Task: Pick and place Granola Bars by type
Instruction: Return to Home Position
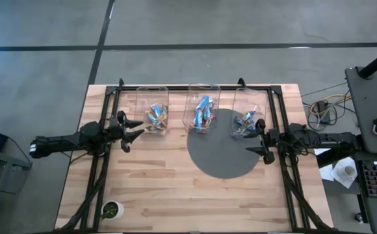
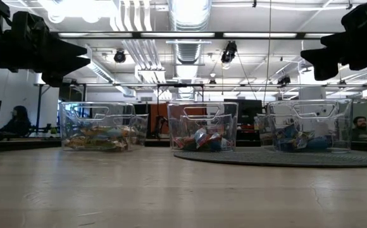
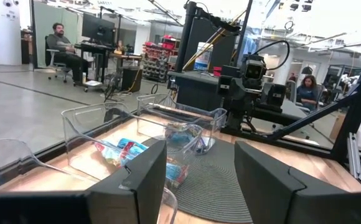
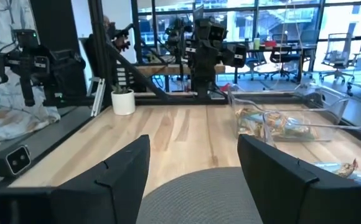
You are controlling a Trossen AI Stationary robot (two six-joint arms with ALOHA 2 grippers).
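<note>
"Wooden bench, open workshop beyond, people seated at desks far back. What's laid out?"

"Three clear bins in a row along the far edge: left bin, middle bin, right bin. Dark round mat reaching under the near ends of the middle and right ones. Small potted plant at the near left corner."

"Granola Bars?"

"Every one I can find sits inside a bin. From the low view: yellowish wrappers in the left, red-orange with some blue in the middle, blue in the right. None loose on wood or mat in the high view."

"Arms?"

"Left arm comes in from the bench's left side, its tip just beside the left bin; jaws spread, nothing between them. Right arm mirrors it beside the right bin, jaws spread and empty too. Both hang well above the surface."

"Progress?"

"My reading: the sorting looks finished — both arms are already parked. The blue in the middle bin could be wrapper print or a stray bar; can't tell from here."
</note>
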